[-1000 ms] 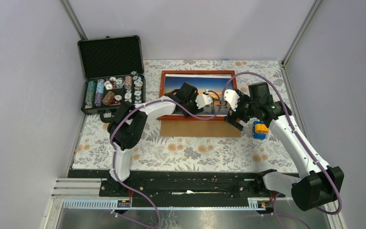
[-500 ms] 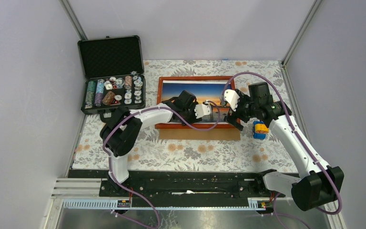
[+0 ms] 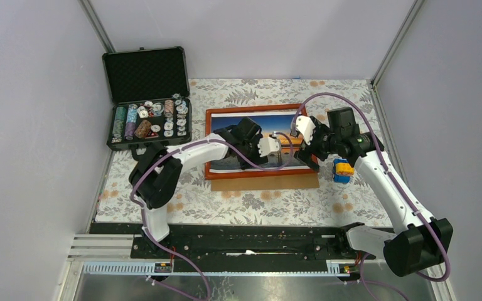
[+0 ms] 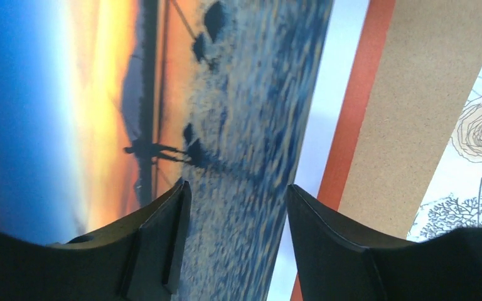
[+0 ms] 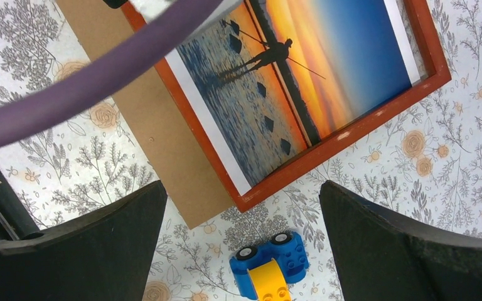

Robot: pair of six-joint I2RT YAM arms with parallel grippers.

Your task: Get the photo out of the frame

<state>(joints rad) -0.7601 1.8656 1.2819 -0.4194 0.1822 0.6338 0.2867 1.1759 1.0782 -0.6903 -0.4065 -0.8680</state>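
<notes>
The orange-red frame [image 3: 260,175] lies flat mid-table with the photo [image 3: 238,128] face up inside it: orange sunset, blue water, white border. The frame's near edge lies over a plain brown backing board [image 3: 270,183]. My left gripper [image 3: 281,145] is open, low over the photo's near part; in the left wrist view its jaws [image 4: 237,188] straddle blue water of the photo [image 4: 251,113], with the frame edge [image 4: 351,106] and board [image 4: 414,94] to the right. My right gripper [image 3: 305,149] is open and empty, above the frame's right end; its wrist view [image 5: 241,188] shows the frame corner [image 5: 351,128], photo [image 5: 289,81] and board [image 5: 150,138].
An open black case [image 3: 147,94] with poker chips stands at the back left. A blue and yellow toy car [image 3: 342,170] lies just right of the frame, also in the right wrist view [image 5: 270,266]. Grey walls enclose the floral tablecloth.
The frame with the photo has slid toward the near edge, covering most of the backing board. My left gripper moved nearer with it. The right gripper stayed about where it was.
</notes>
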